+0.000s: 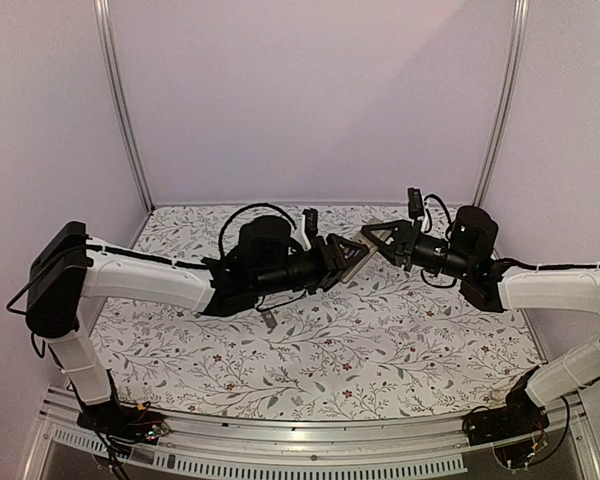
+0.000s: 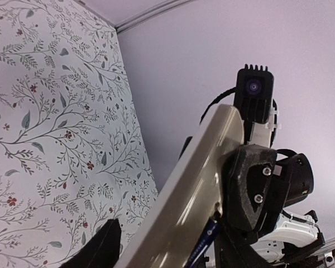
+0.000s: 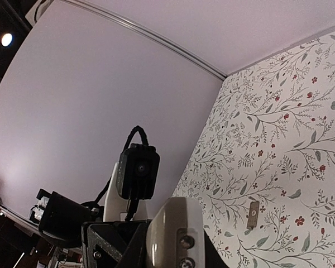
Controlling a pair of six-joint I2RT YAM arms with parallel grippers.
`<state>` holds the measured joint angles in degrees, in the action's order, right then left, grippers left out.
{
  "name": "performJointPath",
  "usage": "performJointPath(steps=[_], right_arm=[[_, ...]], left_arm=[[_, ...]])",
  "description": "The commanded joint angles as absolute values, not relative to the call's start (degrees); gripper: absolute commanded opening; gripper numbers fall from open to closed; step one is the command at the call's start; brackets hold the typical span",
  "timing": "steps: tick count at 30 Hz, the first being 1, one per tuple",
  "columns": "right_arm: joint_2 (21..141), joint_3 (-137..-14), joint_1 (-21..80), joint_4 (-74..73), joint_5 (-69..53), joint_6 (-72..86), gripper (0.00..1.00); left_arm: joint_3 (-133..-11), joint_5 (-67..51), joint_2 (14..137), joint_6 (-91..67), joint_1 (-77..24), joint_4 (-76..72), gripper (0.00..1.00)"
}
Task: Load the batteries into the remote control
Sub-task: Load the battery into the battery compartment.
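My left gripper (image 1: 340,263) is shut on the remote control (image 1: 354,253), a tan-grey bar held up off the table and pointing at the right arm. In the left wrist view the remote (image 2: 192,187) runs diagonally past my own dark finger (image 2: 103,245). My right gripper (image 1: 372,238) meets the remote's far end. Its black finger (image 2: 248,184) rests against the remote, with a slim blue battery (image 2: 204,248) beside my left gripper's finger, lying along the remote's edge. In the right wrist view the remote's end (image 3: 170,229) shows a recess with two small round metal ends. The second battery is not visible.
A small flat grey cover piece (image 1: 268,320) lies on the floral tablecloth below the left forearm, and it also shows in the right wrist view (image 3: 253,215). White walls with metal corner posts (image 1: 125,110) close in the back and sides.
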<state>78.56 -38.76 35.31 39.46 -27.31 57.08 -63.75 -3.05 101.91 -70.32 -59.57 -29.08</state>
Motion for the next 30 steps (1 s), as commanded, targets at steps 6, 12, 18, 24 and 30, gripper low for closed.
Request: performJointPath(steps=[6,12,18,24,30], right_arm=[[77.52,-40.2,35.71,44.36,-28.13,59.53,0.0],[77.26,-39.75,34.77,47.06,-28.68,61.69,0.0],[77.12,-39.64,34.33,47.16,-29.81,61.94,0.0],[77.73,-39.4,34.44,45.44,-30.94,60.9,0.0],[77.96,-38.95,34.6,44.12,-31.54,59.47,0.0]], left_arm=[[-61.52,-4.95,103.05,-72.21,-59.02,-34.83,0.46],[-59.72,-5.37,102.82,-73.0,-58.8,-36.46,0.4],[-58.81,-5.43,102.03,-72.48,-58.71,-36.56,0.4],[-60.11,-4.33,99.18,-66.71,-58.65,-32.72,0.59],[-61.48,-4.39,97.9,-64.07,-58.12,-32.08,0.64]])
